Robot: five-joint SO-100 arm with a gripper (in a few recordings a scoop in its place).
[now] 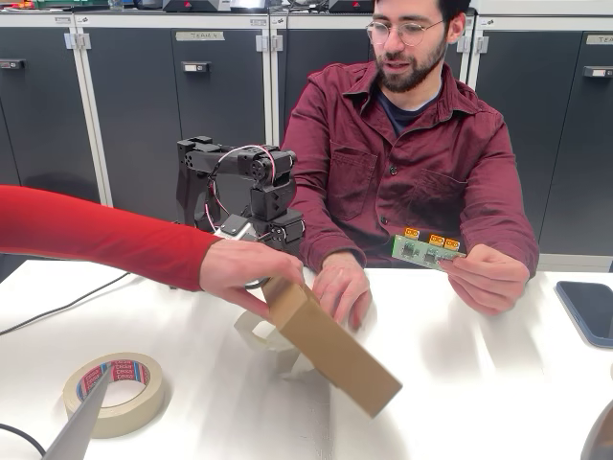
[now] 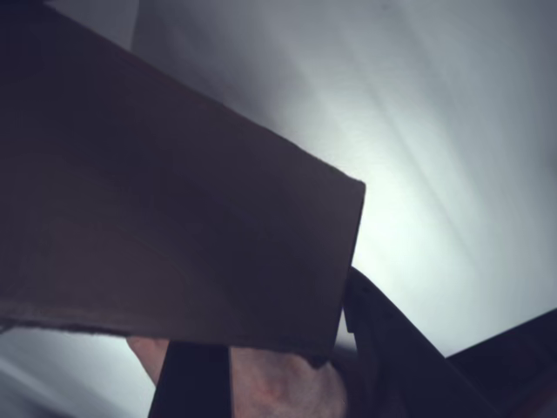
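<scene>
a red-sleeved hand (image 1: 244, 273) reaches across from the left of the fixed view and holds the top end of a cardboard box (image 1: 330, 350). the box is long and flat. its long side runs from up by the hand down to the lower right, so it is tipped and not lying flat. the low end hangs over the tabletop (image 1: 479, 383), and i cannot tell if it touches. the top end of the box is right in front of the low part of the black arm (image 1: 254, 187).

in the wrist view the box (image 2: 174, 218) is very near the camera, up and to the left, with one corner poking toward the middle. the pincer (image 2: 283, 361) is at the bottom, just under the box's low edge. two dark fingers (image 2: 191, 383) stand apart there, and a bit of the hand (image 2: 278, 392) shows between them. it is too dark to tell if the pincer presses on the box or is just spread beside it.

a person in a dark red shirt (image 1: 402, 163) sits behind the tabletop. their resting hand (image 1: 342, 287) lies just behind the box. it is nearer to the box than their far hand (image 1: 488, 278), which holds a small green board (image 1: 426, 250). a tape roll (image 1: 113, 391) lies well apart at the lower left.
</scene>
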